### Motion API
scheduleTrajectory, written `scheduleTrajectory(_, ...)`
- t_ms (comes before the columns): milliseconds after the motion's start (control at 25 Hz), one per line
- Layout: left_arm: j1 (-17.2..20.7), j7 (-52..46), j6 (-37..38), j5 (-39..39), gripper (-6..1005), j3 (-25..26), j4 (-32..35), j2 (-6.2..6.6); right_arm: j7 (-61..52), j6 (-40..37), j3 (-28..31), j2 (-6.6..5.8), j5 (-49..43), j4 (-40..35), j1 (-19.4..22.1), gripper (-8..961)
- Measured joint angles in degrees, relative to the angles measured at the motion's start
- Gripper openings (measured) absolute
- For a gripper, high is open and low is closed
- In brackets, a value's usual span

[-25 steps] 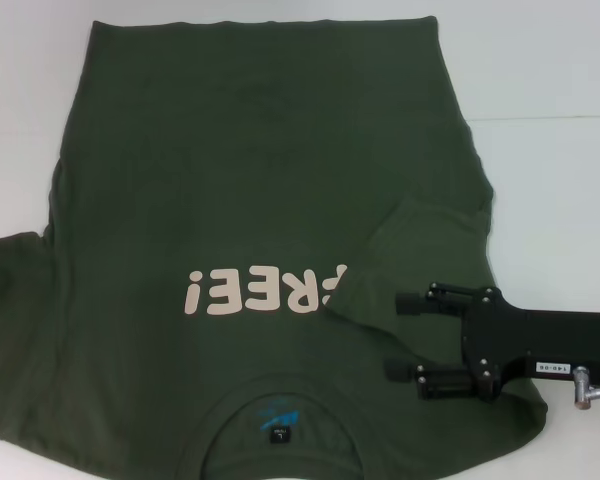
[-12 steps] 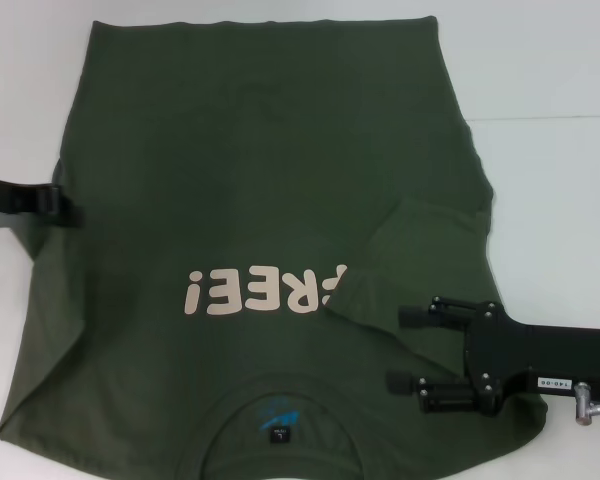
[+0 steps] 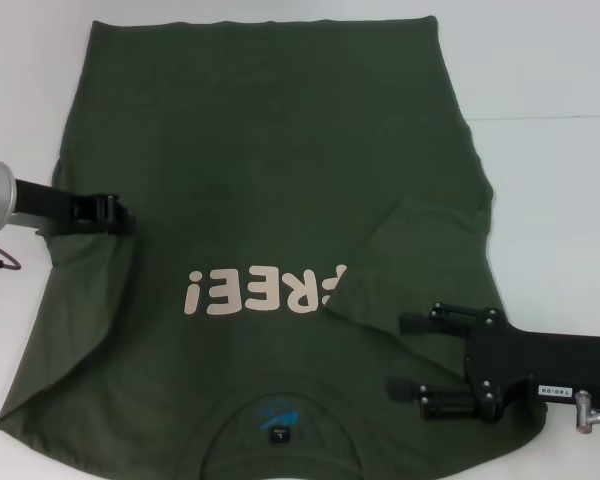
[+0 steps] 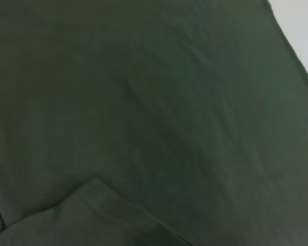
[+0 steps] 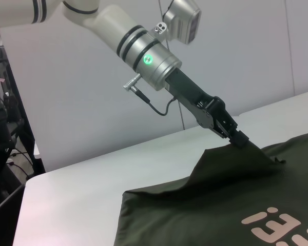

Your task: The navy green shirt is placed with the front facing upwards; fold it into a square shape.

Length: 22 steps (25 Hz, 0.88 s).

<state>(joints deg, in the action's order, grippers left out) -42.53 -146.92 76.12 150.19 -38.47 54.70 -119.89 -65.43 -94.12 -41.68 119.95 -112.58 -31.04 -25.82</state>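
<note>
Left gripper (image 3: 123, 217) at nine o'clock, jaws pinching lifted sleeve of navy green shirt (image 3: 260, 180). Right gripper (image 3: 405, 353) at four o'clock, jaws spread, over folded sleeve. White table (image 3: 550, 170) beneath; grey wall (image 5: 236, 46) behind.

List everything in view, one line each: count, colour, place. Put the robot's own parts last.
navy green shirt: one, dark olive green, spread front up over most of the table; right sleeve folded in over the chest, left sleeve lifted.
"FREE!" lettering: one word, cream, on the chest, its first letter partly covered by the folded right sleeve.
collar label: one, blue, inside the round collar at the near edge.
table: one, white, under the shirt.
left gripper: one, black, at the shirt's left side, shut on the lifted sleeve cloth.
right gripper: one, black, over the shirt's right shoulder area, fingers apart, holding nothing.
</note>
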Motion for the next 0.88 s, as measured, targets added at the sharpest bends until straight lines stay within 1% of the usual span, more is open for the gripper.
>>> scheduleTrajectory(240, -0.1, 1.0, -3.7, -0.1, 69, 0.1, -3.2, 0.09, 0.0, 0.0, 0.0, -0.03, 0.0, 0.1, 0.1, 866)
scheduleTrajectory(360, -0.2, 0.8, -4.4, -0.6, 76, 0.6, -4.2, 0.17, 0.0, -0.1, 0.1, -0.05, 0.0, 0.1, 0.1, 866)
scheduleTrajectory(520, 0.3, 1.1, -3.9, -3.5, 85, 0.7, -4.3, -0.01, 0.0, -0.6, 0.2, -0.11, 0.0, -0.1, 0.1, 866)
scheduleTrajectory(600, 0.4, 2.1, -3.0, -5.9, 89, 0.7, -4.3, 0.13, -0.1, -0.6, 0.3, -0.18, 0.1, -0.6, 0.1, 865)
scheduleTrajectory(680, 0.5, 3.0, -2.5, -6.6, 152, 0.7, -4.3, 0.17, -0.7, -0.7, 0.3, -0.26, 0.0, -1.4, 0.0, 865)
scheduleTrajectory(800, 1.0, 10.6, 1.0, -11.1, 247, 0.8, -4.3, 0.24, -4.1, -1.2, -0.1, -0.41, -0.5, -4.8, 0.0, 865)
scheduleTrajectory(880, 1.5, 18.1, 4.7, -15.2, 416, 1.0, -4.4, 0.25, -7.5, -2.3, -0.3, -0.43, -1.3, -8.6, 0.4, 865)
